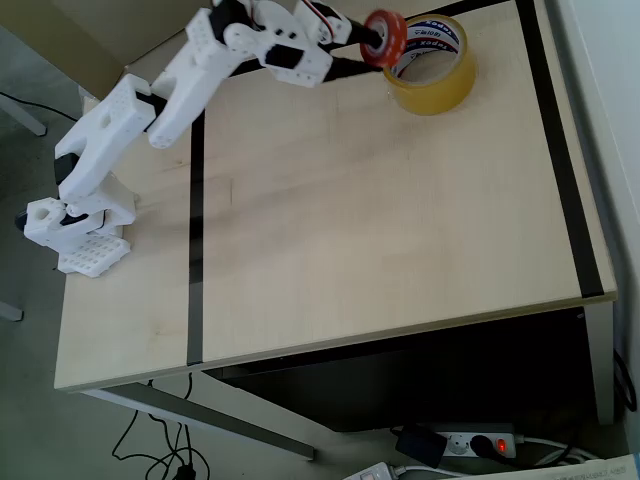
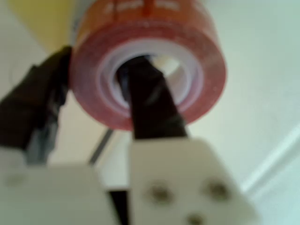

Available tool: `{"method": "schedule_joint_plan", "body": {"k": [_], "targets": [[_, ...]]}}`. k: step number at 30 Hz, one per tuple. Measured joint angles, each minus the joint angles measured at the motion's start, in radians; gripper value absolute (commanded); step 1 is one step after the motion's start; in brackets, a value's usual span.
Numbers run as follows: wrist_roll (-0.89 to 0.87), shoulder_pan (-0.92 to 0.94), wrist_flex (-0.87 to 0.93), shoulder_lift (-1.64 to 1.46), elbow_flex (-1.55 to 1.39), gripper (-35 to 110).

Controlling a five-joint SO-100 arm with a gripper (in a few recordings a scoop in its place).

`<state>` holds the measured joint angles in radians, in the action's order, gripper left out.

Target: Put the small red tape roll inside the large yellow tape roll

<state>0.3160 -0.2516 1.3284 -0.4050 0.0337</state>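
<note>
The small red tape roll [image 1: 386,39] hangs lifted at the near rim of the large yellow tape roll [image 1: 432,68] (overlapping it from above). The pincer [image 2: 96,89] grips it narrowly, one finger [image 2: 152,105] through its core, one outside, above the bench [image 1: 380,220].

LIGHT: bright, diffuse | SHADOWS: soft, faint on desk [image 1: 400,230] | OVERHEAD: sharp, slightly washed | WRIST: heavily blurred, end effector [image 2: 101,101] out of focus
</note>
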Motion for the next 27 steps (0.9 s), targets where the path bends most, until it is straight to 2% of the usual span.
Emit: {"method": "schedule_joint_plan", "body": {"k": [5, 22, 27], "targets": [[0.000, -0.008, -0.018, 0.025, 0.002, 12], [0.000, -0.003, -0.012, 0.025, 0.029, 18], [0.000, -0.003, 0.052, 0.025, 0.034, 22]]}}
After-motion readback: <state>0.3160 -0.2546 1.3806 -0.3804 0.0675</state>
